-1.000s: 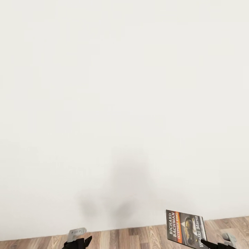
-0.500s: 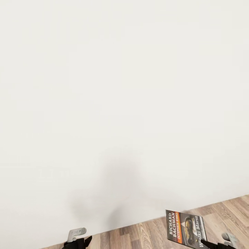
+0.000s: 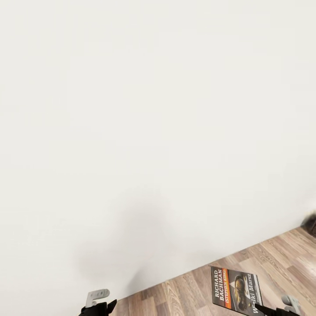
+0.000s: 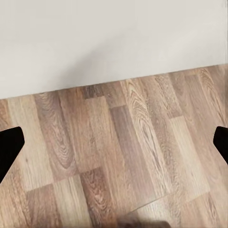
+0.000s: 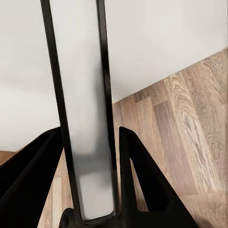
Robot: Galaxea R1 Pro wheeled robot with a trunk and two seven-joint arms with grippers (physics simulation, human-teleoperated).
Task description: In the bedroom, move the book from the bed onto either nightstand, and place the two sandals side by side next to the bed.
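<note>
A plain white wall [image 3: 145, 109] takes up most of the head view, with a faint grey shadow low on it. Below it runs a brown wood-plank floor [image 3: 272, 259], a wedge that is widest toward the right, where a small dark shape [image 3: 310, 224] sits at the picture's edge, too cut off to name. The same wall [image 4: 109, 38] and floor [image 4: 128, 156] show in the left wrist view, the planks meeting the wall along a slanted line. The book [image 3: 235, 290] is held up in the air over the floor near the wall, its black and orange cover facing the head camera, with white lettering running sideways and a face picture in the middle. The right gripper [image 3: 267, 310] holds it by its lower corner, and a pale grey part of the arm shows just beside it. In the right wrist view the book [image 5: 80, 118] appears edge-on as a tall pale strip of pages between thin black covers, standing between the two black fingers [image 5: 142, 171], which close on it from both sides. The left gripper [image 3: 98, 305] sits low in the head view, dark with a pale grey piece on top; in its wrist view its black fingertips [image 4: 9, 147] stand far apart at the picture's two sides with bare floor between them, holding nothing.
</note>
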